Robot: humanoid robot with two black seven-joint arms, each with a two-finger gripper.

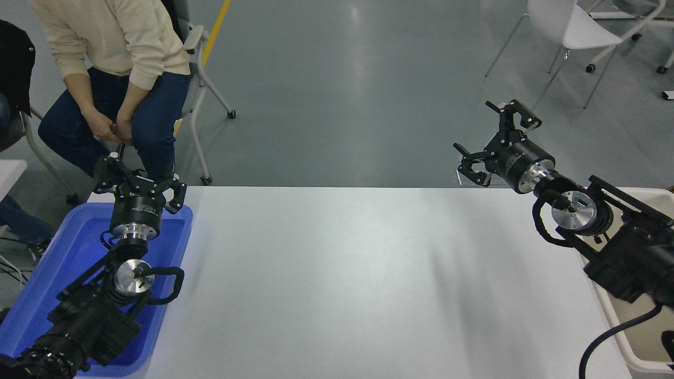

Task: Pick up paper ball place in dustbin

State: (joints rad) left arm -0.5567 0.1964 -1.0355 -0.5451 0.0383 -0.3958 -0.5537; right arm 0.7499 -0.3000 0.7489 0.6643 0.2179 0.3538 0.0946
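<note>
Your right gripper (pixel 489 139) hangs at the upper right of the frame, fingers spread wide and holding nothing, beyond the table (pixel 342 273) edge. The bin (pixel 613 329) sits at the lower right (no paper ball visible to you). Left gripper (pixel 139 184), also spread, is parked over the blue tray (pixel 47 284) at lower left

No legible text. Faint white print on the left gripper (pixel 138 181) body and the right gripper (pixel 492 141) body is too small to read.
</note>
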